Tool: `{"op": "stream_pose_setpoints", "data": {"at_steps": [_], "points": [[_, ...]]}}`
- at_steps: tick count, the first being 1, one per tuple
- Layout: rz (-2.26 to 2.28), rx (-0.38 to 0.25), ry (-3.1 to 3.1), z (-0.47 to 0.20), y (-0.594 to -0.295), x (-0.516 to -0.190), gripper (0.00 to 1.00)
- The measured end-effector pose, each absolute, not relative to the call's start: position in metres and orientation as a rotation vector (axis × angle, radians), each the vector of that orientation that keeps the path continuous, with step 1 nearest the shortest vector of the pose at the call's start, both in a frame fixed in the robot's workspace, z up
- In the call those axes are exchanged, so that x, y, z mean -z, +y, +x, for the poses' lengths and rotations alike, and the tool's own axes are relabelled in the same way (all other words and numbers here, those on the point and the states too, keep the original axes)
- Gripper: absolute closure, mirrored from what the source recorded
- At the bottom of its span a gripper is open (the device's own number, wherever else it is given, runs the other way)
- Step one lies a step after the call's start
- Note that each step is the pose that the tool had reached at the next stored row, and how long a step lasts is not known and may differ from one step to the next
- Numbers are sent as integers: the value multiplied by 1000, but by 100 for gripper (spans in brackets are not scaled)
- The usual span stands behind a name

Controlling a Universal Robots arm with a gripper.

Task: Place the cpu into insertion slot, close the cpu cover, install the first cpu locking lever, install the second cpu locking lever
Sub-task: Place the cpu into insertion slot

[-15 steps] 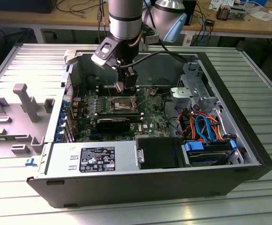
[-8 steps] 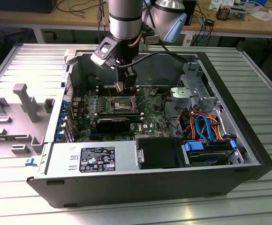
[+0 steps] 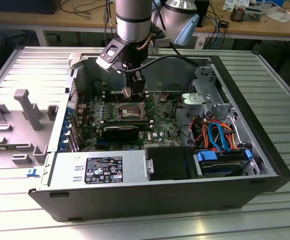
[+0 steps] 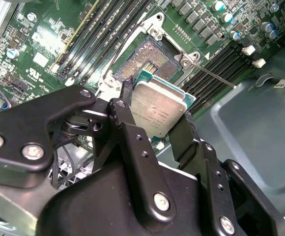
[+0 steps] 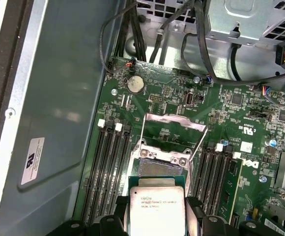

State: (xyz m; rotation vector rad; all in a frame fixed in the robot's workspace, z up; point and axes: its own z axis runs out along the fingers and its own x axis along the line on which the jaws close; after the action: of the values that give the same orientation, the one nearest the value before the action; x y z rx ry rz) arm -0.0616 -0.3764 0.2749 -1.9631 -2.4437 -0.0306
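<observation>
My gripper (image 4: 157,117) is shut on the cpu (image 4: 156,107), a flat square chip with a silvery top, gripped by two opposite edges between the black fingers (image 4: 127,94). The chip hangs just above the insertion slot (image 5: 157,169) and partly overlaps its near edge in both wrist views. The slot (image 4: 147,60) lies bare, its dark contact field showing. Beside the slot, the cpu cover (image 5: 174,129) stands swung up and open. Two thin locking levers (image 5: 197,145) are raised beside it. In the exterior view the gripper (image 3: 135,94) hovers over the slot (image 3: 130,111) inside the computer case.
Long black memory slots (image 5: 110,167) flank the slot on both sides. A black block (image 3: 120,131) lies in front of it. At the exterior view's right are a drive cage (image 3: 207,97) and orange and blue cables (image 3: 217,136). A power supply (image 3: 102,170) fills the case front.
</observation>
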Motion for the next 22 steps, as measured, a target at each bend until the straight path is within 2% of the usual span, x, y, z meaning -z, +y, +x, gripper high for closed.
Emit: {"op": "stream_pose_setpoints", "data": {"at_steps": [22], "points": [[-2036,31,-2384,-62,-376,-275,45]]}}
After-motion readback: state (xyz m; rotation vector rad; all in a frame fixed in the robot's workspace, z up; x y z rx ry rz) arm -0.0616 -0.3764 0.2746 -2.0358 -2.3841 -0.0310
